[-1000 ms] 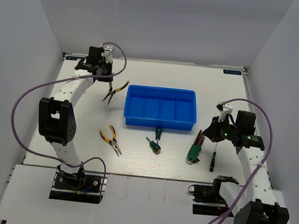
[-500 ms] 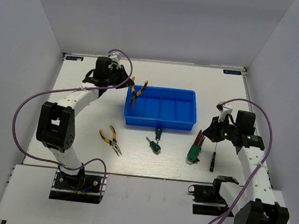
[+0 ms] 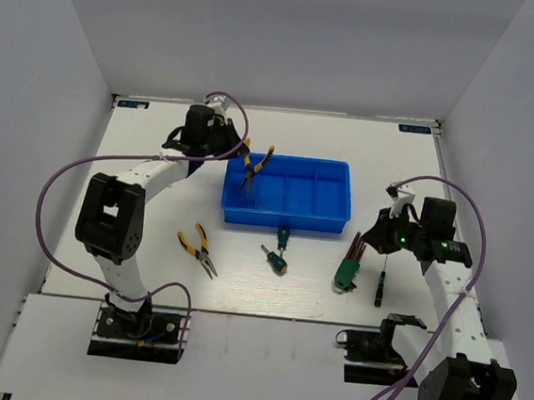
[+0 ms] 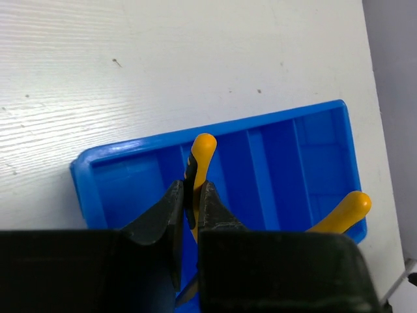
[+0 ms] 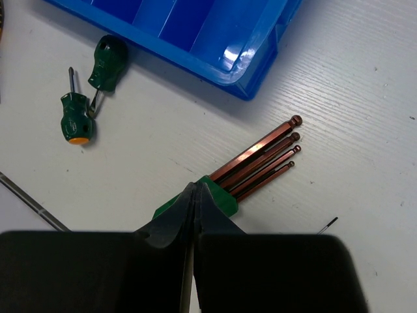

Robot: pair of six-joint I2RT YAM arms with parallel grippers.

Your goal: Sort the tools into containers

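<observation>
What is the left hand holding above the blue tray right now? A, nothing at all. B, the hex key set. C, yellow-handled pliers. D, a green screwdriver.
C: the left hand is clamped on one handle of the yellow-handled pliers, which hang over the blue tray.

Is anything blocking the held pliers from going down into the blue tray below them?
Nothing visible. The left tool holds the pliers directly over the blue tray, whose compartments under them look bare.
</observation>
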